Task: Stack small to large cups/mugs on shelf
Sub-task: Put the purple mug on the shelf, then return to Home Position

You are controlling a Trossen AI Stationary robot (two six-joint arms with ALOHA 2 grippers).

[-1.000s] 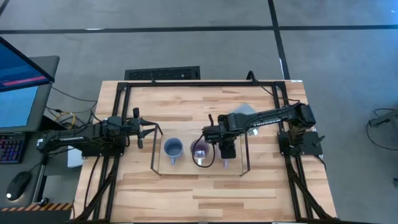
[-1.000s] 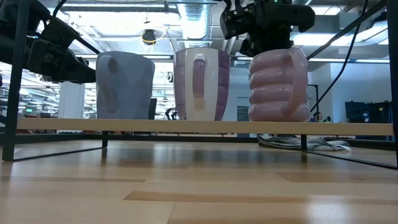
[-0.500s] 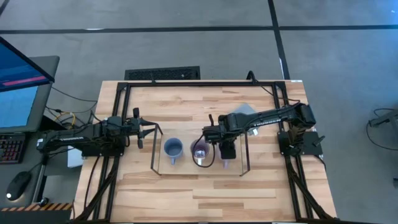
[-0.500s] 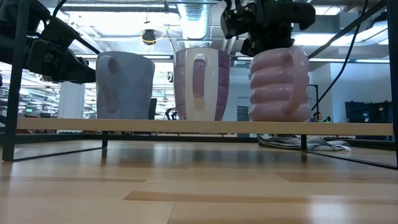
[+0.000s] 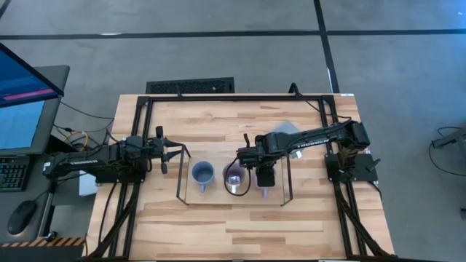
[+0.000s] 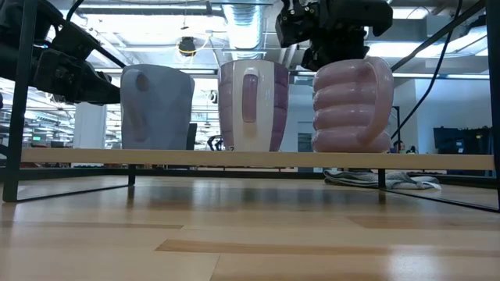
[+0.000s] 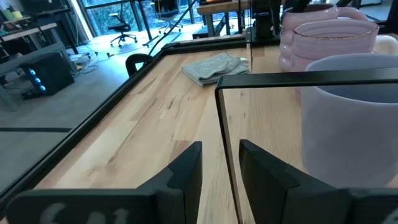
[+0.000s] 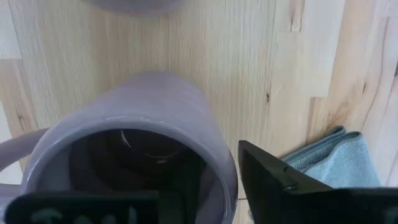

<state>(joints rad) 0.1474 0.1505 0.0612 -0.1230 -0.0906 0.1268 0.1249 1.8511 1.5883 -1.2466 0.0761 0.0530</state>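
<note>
On the shelf [image 6: 258,157], the right gripper [image 6: 332,35] is letting go of the ribbed pinkish mug's [image 6: 350,105] rim. The left gripper [image 7: 217,163] waits beside the shelf, fingers apart.

blue-grey mug [image 6: 157,108], ribbed lavender and white mug [image 6: 252,105], ribbed pinkish-lavender mug [image 6: 350,107]; shelf [image 6: 250,157] light wood board, black wire ends; cloth [image 7: 213,66] grey; bench [image 5: 240,218] pale wood
</note>
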